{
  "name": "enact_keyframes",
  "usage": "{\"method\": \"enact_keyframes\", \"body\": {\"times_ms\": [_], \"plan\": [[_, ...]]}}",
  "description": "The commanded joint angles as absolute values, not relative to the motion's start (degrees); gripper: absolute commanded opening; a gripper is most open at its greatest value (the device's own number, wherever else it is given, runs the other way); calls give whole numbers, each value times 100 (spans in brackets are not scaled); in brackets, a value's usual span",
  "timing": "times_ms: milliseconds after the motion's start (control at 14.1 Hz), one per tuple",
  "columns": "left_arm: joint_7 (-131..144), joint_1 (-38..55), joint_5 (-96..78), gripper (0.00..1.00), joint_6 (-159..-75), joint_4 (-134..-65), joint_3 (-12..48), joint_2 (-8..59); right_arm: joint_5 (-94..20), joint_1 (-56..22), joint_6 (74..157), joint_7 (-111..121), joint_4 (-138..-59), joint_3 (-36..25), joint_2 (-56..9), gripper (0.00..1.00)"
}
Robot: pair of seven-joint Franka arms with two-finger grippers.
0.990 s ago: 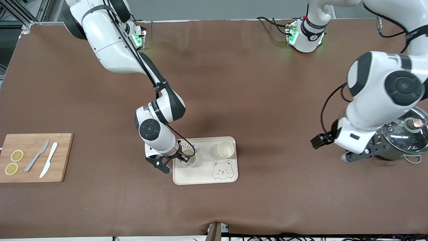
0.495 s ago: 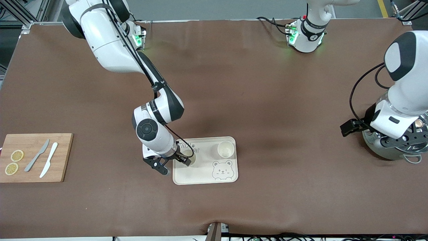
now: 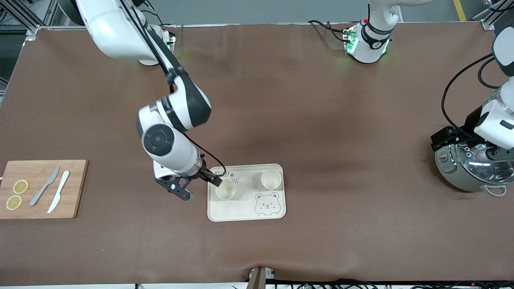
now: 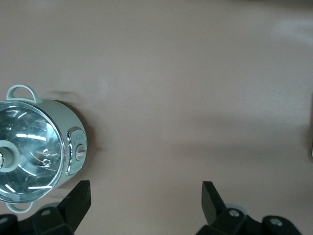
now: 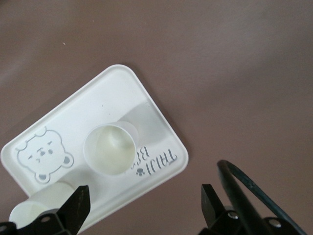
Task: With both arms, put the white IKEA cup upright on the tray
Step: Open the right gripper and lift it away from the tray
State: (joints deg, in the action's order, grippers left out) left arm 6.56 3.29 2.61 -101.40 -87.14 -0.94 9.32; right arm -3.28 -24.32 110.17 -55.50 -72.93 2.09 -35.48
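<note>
The cream-white tray (image 3: 231, 210) with a bear drawing lies mid-table. Two white cups stand upright on it: one (image 3: 225, 190) toward the right arm's end, the other (image 3: 271, 179) toward the left arm's end. My right gripper (image 3: 196, 187) is open and empty, over the tray's edge beside the first cup. In the right wrist view the tray (image 5: 122, 90), that cup (image 5: 110, 147) and the second cup (image 5: 36, 208) lie ahead of the open right gripper (image 5: 144, 203). My left gripper (image 3: 493, 152) hangs open and empty over a pot; its wrist view shows the left gripper (image 4: 145, 200) open over bare table.
A grey-green pot with a glass lid (image 3: 468, 170) stands at the left arm's end, also in the left wrist view (image 4: 34, 154). A wooden cutting board (image 3: 40, 202) with two knives and lemon slices lies at the right arm's end.
My right gripper has drawn up and away from the cup, which stays upright on the tray. My left arm has swung farther toward its end of the table, over the pot.
</note>
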Motion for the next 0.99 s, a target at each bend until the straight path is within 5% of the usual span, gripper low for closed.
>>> {"method": "enact_keyframes", "body": {"times_ms": [0,495,919], "plan": [[536,272,281,100,-9942,-8571,-62,800,-719,-2154,10234,-5152,-7532,281,-2666,100],[563,185,-96,100,-9545,-7920,-97,879,-826,-1592,7869,-4169,-7742,237,-882,100],[563,185,-114,100,-9202,-7576,-105,1055,-134,-493,7559,-1629,-8902,220,702,100]]}}
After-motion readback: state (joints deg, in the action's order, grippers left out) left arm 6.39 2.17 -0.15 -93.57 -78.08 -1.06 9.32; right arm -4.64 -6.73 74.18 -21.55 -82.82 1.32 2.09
